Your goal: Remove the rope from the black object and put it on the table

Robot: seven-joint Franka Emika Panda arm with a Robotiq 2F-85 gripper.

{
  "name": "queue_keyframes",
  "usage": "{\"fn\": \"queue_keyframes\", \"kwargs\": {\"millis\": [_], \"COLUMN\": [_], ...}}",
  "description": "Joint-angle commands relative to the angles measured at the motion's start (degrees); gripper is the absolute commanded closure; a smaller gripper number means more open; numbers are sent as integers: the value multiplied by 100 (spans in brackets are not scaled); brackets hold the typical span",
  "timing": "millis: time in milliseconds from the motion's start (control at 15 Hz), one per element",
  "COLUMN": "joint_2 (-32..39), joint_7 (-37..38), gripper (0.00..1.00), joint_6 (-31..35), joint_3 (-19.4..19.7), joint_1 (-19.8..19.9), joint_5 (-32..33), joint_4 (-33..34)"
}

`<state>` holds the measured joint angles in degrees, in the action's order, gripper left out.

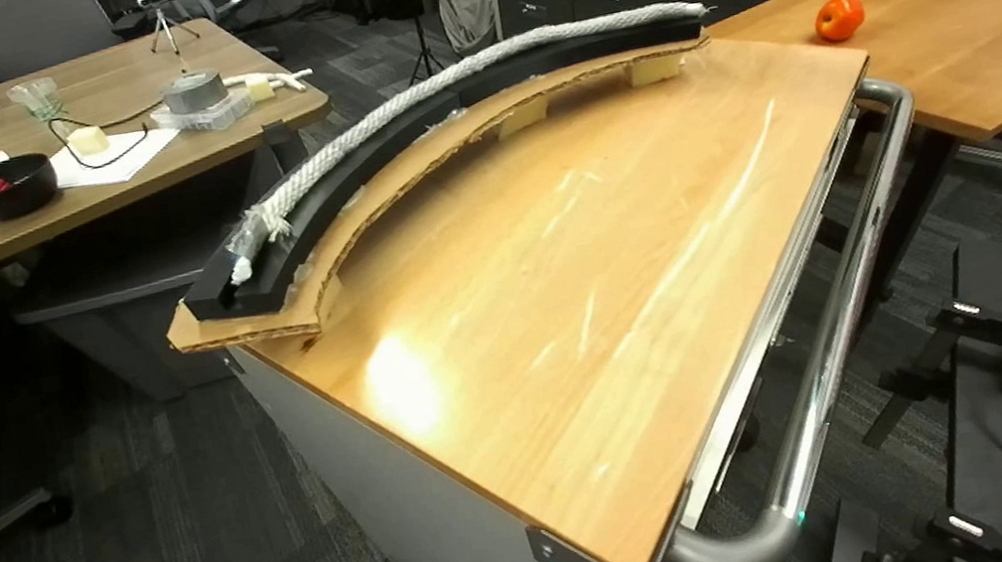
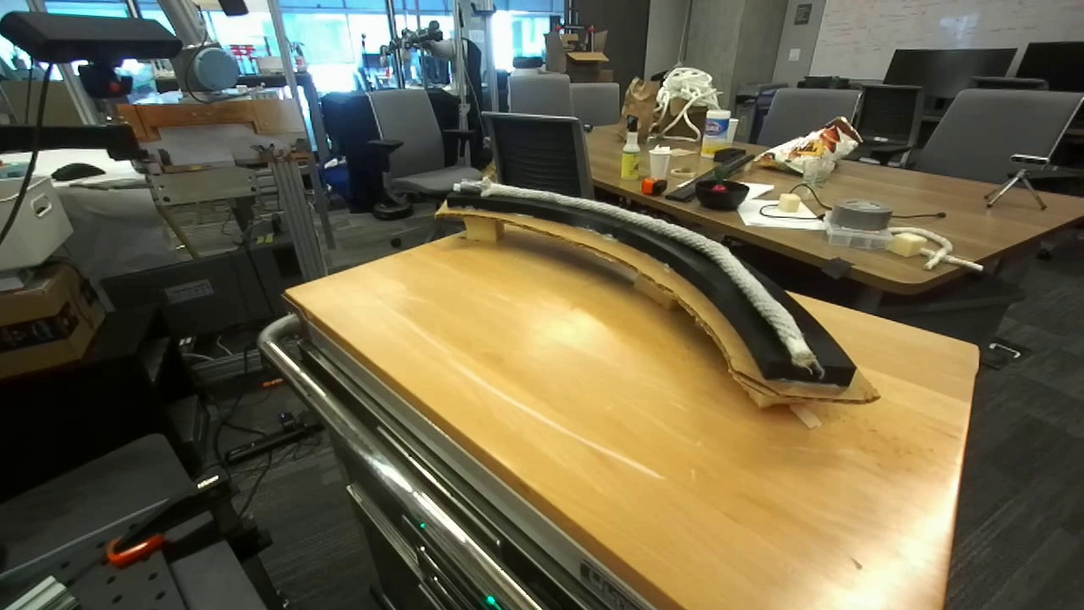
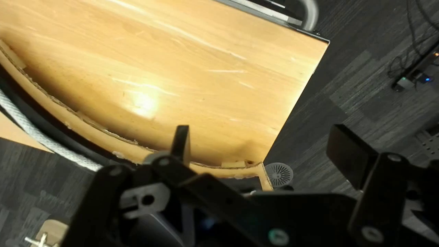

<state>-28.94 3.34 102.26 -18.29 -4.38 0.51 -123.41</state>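
A white braided rope (image 1: 393, 108) lies along the top of a curved black object (image 1: 336, 193). One rope end is frayed with clear tape near it. The rope (image 2: 711, 247) and black object (image 2: 720, 296) also show in an exterior view. The black object rests on a cardboard strip above the wooden tabletop (image 1: 555, 242). In the wrist view, my gripper (image 3: 265, 147) is open and empty, above one end of the black object. It hides part of the rope (image 3: 32, 130) and black object (image 3: 34, 109). The gripper is out of both exterior views.
The curved cardboard strip (image 1: 414, 174) stands on small foam blocks (image 1: 523, 117). A metal handle (image 1: 827, 370) runs along the cart's side. A brown table (image 2: 931, 203) with a bowl (image 2: 721, 195) and chip bag (image 2: 813, 148) stands beyond. A tomato (image 1: 840, 18) sits on another table.
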Motion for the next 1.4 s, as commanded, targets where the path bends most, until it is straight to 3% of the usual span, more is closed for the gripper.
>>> {"fn": "queue_keyframes", "kwargs": {"millis": [0,200,333,467,733,867,1133,1333], "joint_2": [278,547,494,628,1752,2507,3735,4448], "joint_7": [40,-13,429,302,609,777,804,406], "gripper": [0,0,0,0,0,0,0,0], "joint_6": [-81,-195,425,1345,2224,2199,1914,1707], "joint_3": [197,211,176,99,-108,52,346,520], "joint_1": [-202,-173,-174,-207,-59,-5,-257,-444], "joint_5": [107,100,82,513,1618,1910,2326,1809], "joint_4": [195,446,232,63,436,1031,2235,3130]}}
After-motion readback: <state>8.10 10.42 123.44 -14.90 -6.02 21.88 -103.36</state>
